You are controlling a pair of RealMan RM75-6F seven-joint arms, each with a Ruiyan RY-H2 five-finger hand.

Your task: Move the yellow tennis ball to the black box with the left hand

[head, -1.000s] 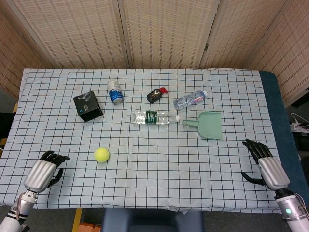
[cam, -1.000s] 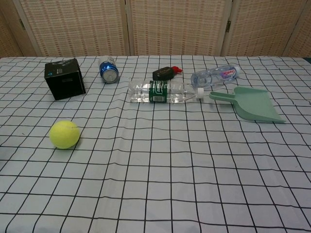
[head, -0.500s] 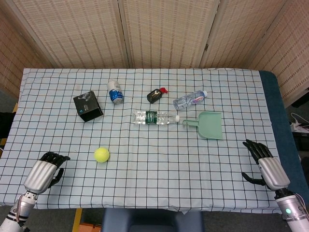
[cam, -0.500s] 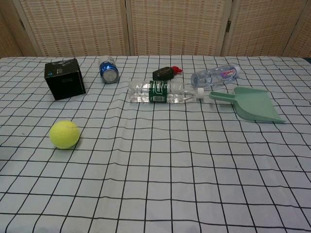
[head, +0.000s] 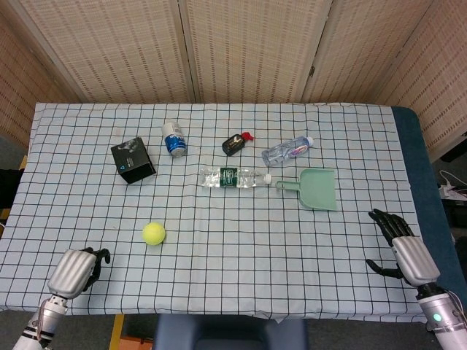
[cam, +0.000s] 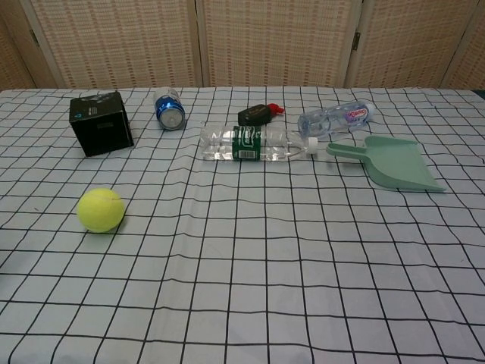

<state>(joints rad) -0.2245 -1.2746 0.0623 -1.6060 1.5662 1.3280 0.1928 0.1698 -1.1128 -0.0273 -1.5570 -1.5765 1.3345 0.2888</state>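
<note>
Your left hand point(head: 75, 269) hangs empty, fingers curled under, near the table edge, so the yellow tennis ball point(head: 153, 232) and black box point(head: 133, 160) wait untouched.

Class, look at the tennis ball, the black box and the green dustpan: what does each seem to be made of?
Tennis ball: fuzzy yellow felt, matte, no shine. Black box: probably printed cardboard, slightly glossy with crisp edges and a small logo. Green dustpan: likely moulded plastic, smooth, even pale green with a soft sheen.
</note>
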